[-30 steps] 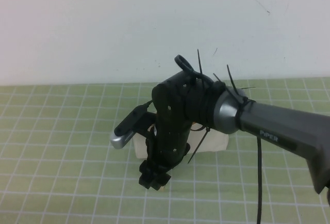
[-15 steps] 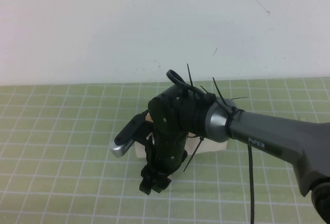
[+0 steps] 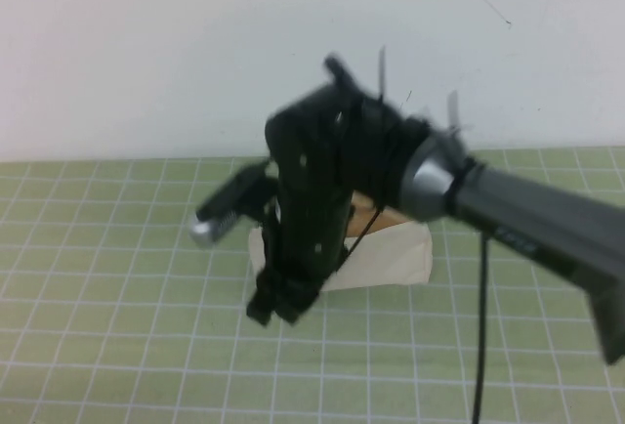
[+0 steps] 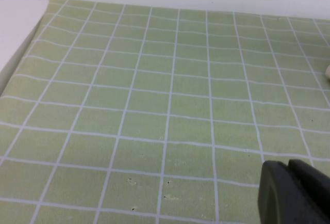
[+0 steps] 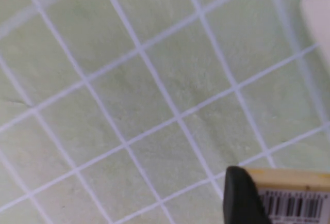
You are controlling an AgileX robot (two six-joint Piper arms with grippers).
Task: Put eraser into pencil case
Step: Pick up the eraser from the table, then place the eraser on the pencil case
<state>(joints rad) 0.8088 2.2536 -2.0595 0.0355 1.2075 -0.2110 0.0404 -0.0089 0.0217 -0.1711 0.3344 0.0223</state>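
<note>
Since the earlier frame, we see the right end effector (image 3: 273, 307) risen off the green gridded tabletop (image 3: 117, 248), clamping the tiny tan-yellow barcode-labelled eraser (image 5: 291, 195) beside the cream fabric pencil case (image 3: 391, 258). Our left end effector (image 4: 296, 193) hovers apart; it is closed.

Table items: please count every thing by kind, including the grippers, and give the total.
Eraser, held by the right gripper: 1
Pencil case, on the mat: 1
Grid mat: 1
Grippers: 2, the right gripper raised near the case, the left gripper higher over the mat
Total: 5
</note>
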